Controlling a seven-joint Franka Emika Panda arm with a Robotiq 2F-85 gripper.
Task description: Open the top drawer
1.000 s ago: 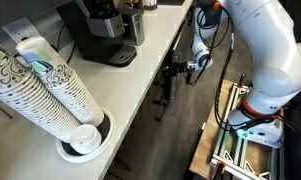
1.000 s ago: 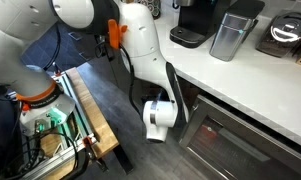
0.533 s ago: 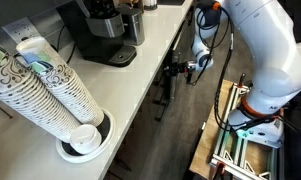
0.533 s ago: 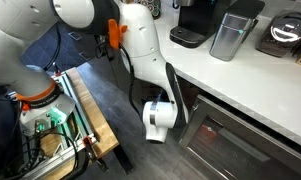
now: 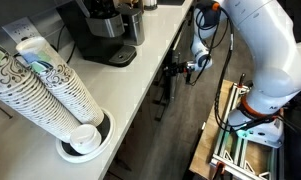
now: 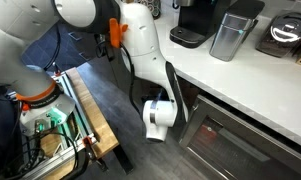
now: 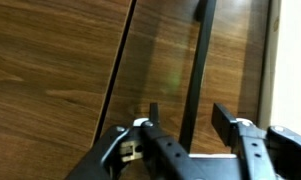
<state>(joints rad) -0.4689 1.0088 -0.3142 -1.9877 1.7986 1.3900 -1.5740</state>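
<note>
In the wrist view a dark bar handle (image 7: pixel 199 60) runs across a brown wood-grain drawer front (image 7: pixel 60 70). My gripper (image 7: pixel 188 112) is open, with one finger on each side of the handle and a gap to both. The front lies flush and no inside shows. In an exterior view the gripper (image 5: pixel 177 71) sits just under the counter's edge, against the cabinet. In an exterior view the gripper (image 6: pixel 177 98) is pressed to the dark fronts below the white counter (image 6: pixel 240 75), and its fingers are hidden.
On the counter stand stacks of paper cups (image 5: pixel 45 85), a black coffee maker (image 5: pixel 100 30) and a steel canister (image 6: pixel 230 32). A wood-topped stand with the robot's base (image 5: pixel 252 115) on it is on the floor beside the cabinets.
</note>
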